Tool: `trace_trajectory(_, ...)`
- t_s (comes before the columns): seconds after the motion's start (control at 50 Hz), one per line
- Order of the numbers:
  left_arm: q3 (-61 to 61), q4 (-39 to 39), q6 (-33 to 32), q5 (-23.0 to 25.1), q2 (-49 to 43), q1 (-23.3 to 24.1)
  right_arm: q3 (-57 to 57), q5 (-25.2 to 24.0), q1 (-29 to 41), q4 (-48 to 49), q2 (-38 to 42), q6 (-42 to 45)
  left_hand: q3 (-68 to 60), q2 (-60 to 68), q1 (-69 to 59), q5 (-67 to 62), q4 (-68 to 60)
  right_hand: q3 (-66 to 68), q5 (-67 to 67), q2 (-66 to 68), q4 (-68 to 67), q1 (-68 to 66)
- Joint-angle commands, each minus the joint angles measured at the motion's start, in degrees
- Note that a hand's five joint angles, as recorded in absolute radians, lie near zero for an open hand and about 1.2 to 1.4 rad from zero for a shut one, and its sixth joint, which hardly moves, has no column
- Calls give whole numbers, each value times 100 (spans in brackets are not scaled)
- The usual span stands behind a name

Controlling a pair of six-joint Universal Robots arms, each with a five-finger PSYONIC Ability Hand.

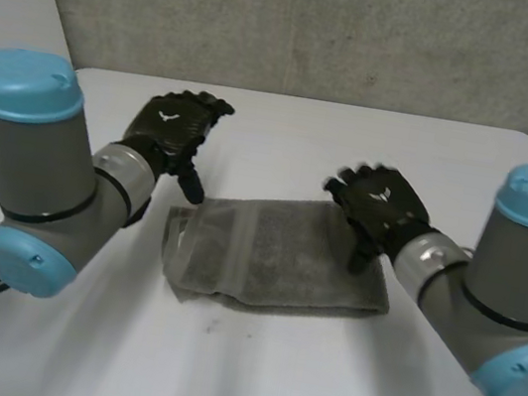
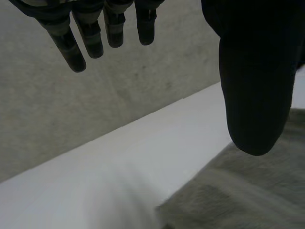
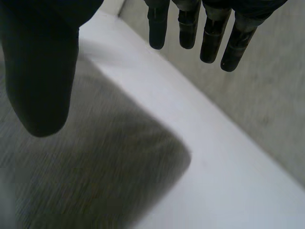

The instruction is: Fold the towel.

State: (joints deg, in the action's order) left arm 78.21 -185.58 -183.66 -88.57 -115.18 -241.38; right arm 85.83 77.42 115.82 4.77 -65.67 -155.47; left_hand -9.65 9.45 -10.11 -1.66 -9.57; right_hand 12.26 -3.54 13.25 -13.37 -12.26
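Towel (image 1: 275, 255): lies folded flat on the counter (image 1: 246, 376); my left hand (image 1: 169, 133) hovers over its far left corner, right hand (image 1: 378, 208) over its far right, both released and empty; I would pinch both corners evenly before lifting.

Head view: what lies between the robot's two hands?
In the head view, bare white table and the far edge of the grey towel lie between the left hand and the right hand. Nothing else lies there.
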Motion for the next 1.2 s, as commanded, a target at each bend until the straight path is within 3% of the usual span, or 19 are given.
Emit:
trace_trajectory(0.02,-52,-22,129,-72,-864,390,909,-131,-675,-90,36,26,-35,55,11,166,-43,-226,354,-325,337,226)
trace_trajectory(0.06,-52,-22,112,-81,-970,399,1023,-157,-789,-37,107,35,-35,55,11,166,-43,17,110,-81,93,-17)
trace_trajectory(0.1,-43,-22,85,-99,-1077,399,1189,-262,-955,207,308,43,-35,55,11,166,-43,1304,-1176,1206,-1194,-1304)
trace_trajectory(0.12,-17,-14,42,-160,-1137,382,1190,-263,-956,209,309,43,-40,60,6,161,-47,1313,-1185,1214,-1202,-1313)
trace_trajectory(0.16,27,13,-11,-230,-1147,355,1269,-350,-1113,506,379,17,-40,60,6,161,-47,3170,-3042,3072,-3060,-3170)
trace_trajectory(0.36,449,48,-161,-503,-1050,478,1287,-667,-1255,675,344,-132,-35,55,11,166,-43,6768,-6641,6670,-6658,-6768)
trace_trajectory(0.52,765,13,-143,-871,-594,847,1313,-650,-1237,657,72,-264,-35,55,11,166,-43,6774,-6646,6675,-6663,-6774)
trace_trajectory(0.7,977,-13,-126,-1171,-180,698,970,-588,-956,561,-192,-343,-35,55,11,166,-43,6774,-6646,6675,-6663,-6774)
trace_trajectory(0.72,1012,-13,-126,-1171,-145,593,901,-562,-817,404,-201,-430,-35,55,11,166,-43,4765,-4637,4666,-4654,-4765)
trace_trajectory(0.74,1012,-13,-126,-1171,-145,592,917,-544,-781,246,-201,-509,-35,55,11,166,-43,3845,-3717,3747,-3734,-3845)
trace_trajectory(0.86,1065,-22,-91,-1136,-48,381,1137,-491,-798,42,-245,-695,-35,55,11,166,-43,3230,-3102,3132,-3120,-3230)
trace_trajectory(0.9,1065,-22,-82,-1101,39,355,1417,-570,-842,59,-280,-616,-35,55,11,166,-43,2125,-1997,2026,-2014,-2125)
trace_trajectory(1.08,1065,-66,85,-1004,242,188,1779,-667,-1220,367,-210,-510,-35,55,11,166,-43,2372,-2244,2274,-2262,-2372)
trace_trajectory(1.2,1187,-66,742,-855,470,83,1841,-755,-1237,919,10,-502,-35,55,11,166,-43,4284,-4156,4185,-4173,-4284)
